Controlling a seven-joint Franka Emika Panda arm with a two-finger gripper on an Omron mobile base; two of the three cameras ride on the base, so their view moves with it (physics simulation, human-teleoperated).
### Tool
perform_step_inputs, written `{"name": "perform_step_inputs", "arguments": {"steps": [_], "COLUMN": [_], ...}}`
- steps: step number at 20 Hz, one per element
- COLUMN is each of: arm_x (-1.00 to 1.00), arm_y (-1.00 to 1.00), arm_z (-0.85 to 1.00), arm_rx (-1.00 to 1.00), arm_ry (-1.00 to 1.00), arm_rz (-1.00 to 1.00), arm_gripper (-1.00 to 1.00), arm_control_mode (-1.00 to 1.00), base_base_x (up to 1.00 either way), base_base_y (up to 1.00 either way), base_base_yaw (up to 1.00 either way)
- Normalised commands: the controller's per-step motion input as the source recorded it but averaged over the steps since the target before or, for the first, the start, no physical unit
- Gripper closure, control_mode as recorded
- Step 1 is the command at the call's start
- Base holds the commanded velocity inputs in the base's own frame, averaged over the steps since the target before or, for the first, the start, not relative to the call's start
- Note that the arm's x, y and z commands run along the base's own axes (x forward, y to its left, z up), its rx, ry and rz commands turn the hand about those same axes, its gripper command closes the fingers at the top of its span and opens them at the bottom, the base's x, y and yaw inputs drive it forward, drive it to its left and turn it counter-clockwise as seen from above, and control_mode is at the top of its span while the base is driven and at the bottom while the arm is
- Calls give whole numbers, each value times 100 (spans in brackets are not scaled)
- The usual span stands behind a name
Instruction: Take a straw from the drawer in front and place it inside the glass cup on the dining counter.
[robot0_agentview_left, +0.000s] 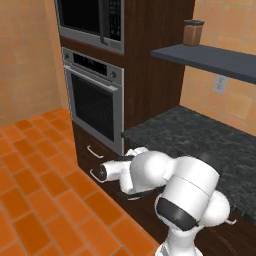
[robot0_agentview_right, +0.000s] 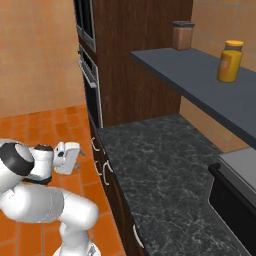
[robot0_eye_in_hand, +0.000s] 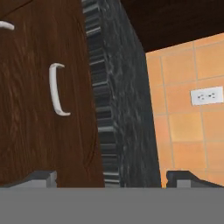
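Open floor (robot0_agentview_left: 40, 175) left of closed drawer (robot0_eye_in_hand: 39, 109); tool (robot0_eye_in_hand: 109, 177) seemingly unobstructed.

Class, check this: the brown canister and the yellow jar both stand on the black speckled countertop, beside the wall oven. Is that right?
Not quite. The brown canister and yellow jar stand on the dark shelf above the black speckled countertop, as the right base view shows.

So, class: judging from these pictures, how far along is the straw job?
Nothing looks done yet. The drawer is shut, its handle untouched. In hand: the gripper faces the drawer front, open and holding nothing, fingers wide apart. Left: pull the drawer open, take a straw, carry it to the cup on the dining counter and drop it in.
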Motion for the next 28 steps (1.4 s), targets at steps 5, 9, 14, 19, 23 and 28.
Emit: {"name": "perform_step_inputs", "arguments": {"steps": [5,9,14,19,23,28], "arm_x": [44,45,30,8,36,43], "arm_y": [-1,-3,-16,-17,-15,-15], "arm_z": [-50,-48,-42,-39,-26,-12], "arm_rx": [-20,-20,-18,-17,-12,0], "arm_ry": [-7,-9,-8,-8,-9,-5], "arm_rz": [-14,-16,-18,-18,-14,-3], "arm_gripper": [-100,-100,-100,-100,-100,-100], "arm_control_mode": [-100,-100,-100,-100,-100,-100], "base_base_x": [0,0,0,0,0,0], "base_base_y": [0,0,0,0,0,0], "base_base_yaw": [0,0,0,0,0,0]}}
